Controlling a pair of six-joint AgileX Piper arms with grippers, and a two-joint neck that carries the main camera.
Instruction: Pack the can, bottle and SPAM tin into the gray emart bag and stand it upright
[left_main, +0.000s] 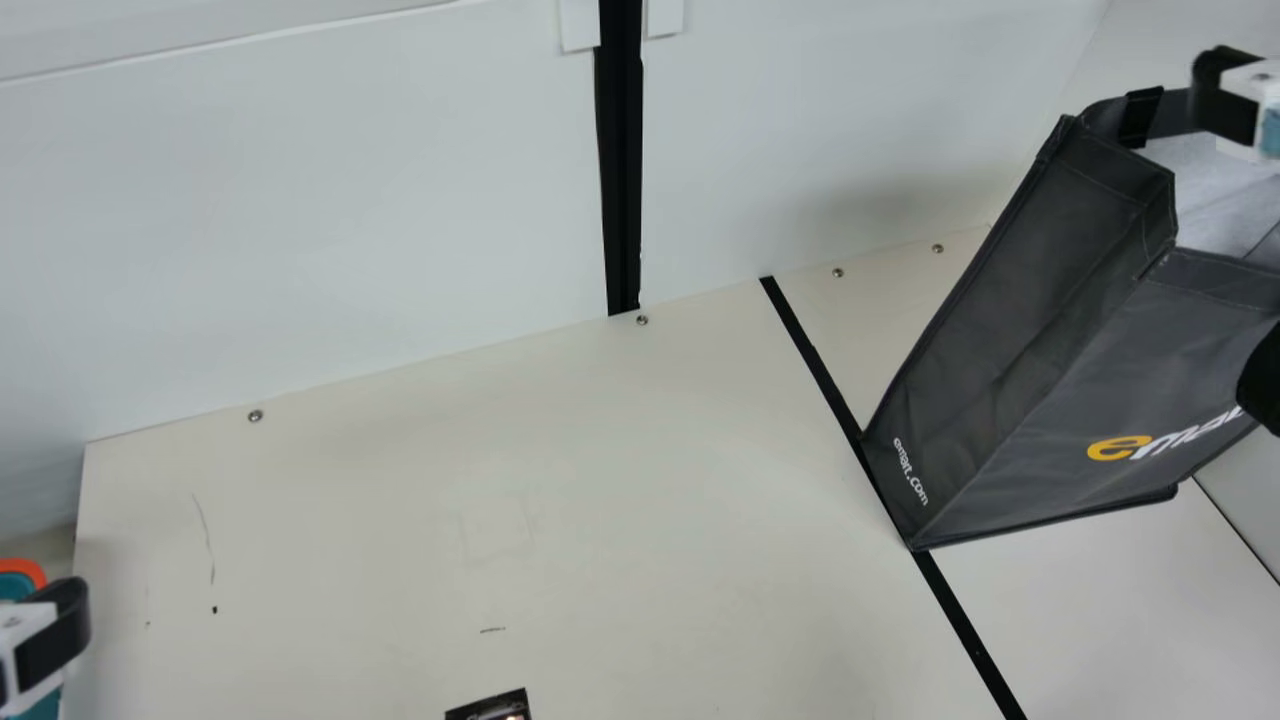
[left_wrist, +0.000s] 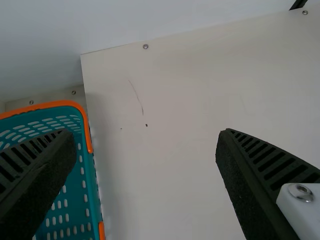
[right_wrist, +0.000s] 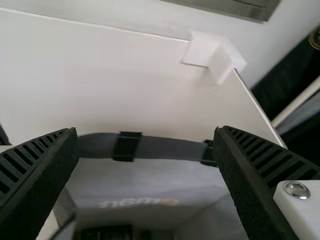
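Note:
The gray emart bag (left_main: 1040, 380) stands on its base at the main view's right, mouth up. My right gripper (left_main: 1245, 240) is open at the bag's mouth. In the right wrist view, the wide-apart fingers of the right gripper (right_wrist: 147, 185) frame the bag's pale inside (right_wrist: 150, 175), where dark items (right_wrist: 106, 233) lie low down; which ones, I cannot tell. At the main view's left edge is my left gripper (left_main: 40, 645). The left wrist view has the left gripper (left_wrist: 145, 180) open and holding nothing. A black printed object (left_main: 492, 706) is cut off by the main view's bottom edge.
A teal basket with an orange rim (left_wrist: 65, 104) sits beside the table's left edge. White wall panels (left_main: 300, 220) rise along the back of the table (left_main: 450, 520). A black strip (left_main: 815, 350) crosses the tabletop, touching the bag's near-left base edge.

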